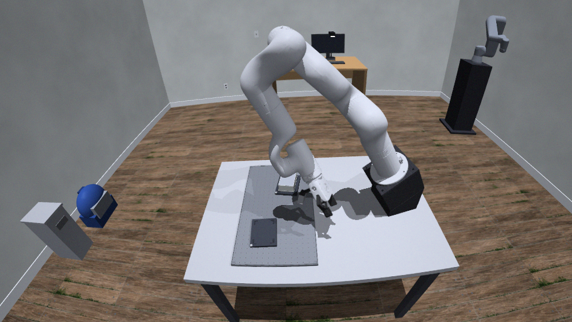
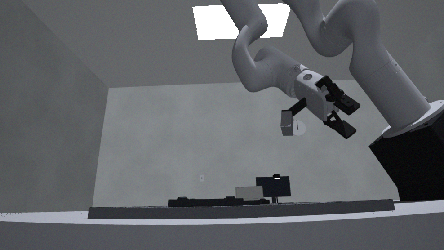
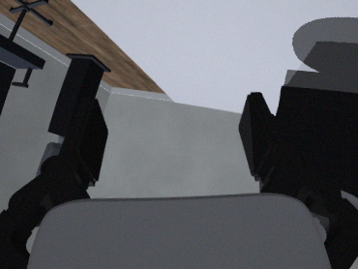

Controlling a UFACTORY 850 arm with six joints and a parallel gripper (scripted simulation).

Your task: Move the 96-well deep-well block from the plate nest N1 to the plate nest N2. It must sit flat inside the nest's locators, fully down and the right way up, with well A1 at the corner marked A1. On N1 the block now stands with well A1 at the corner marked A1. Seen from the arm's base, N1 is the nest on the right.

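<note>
Block (image 1: 288,185) sat in the far nest on the grey board (image 1: 256,256), partly hidden behind the white arm (image 1: 340,99). At its four o'clock the gripper (image 1: 325,205) hung well above the table (image 1: 380,248), fingers spread wide, pinching nothing. The near nest (image 1: 263,232) lay bare.

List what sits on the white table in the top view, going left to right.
Dark flat empty plate nest → pale deep-well block in its dark nest, partly hidden by the arm → open black-fingered gripper hanging above the table → black cubic arm pedestal.
</note>
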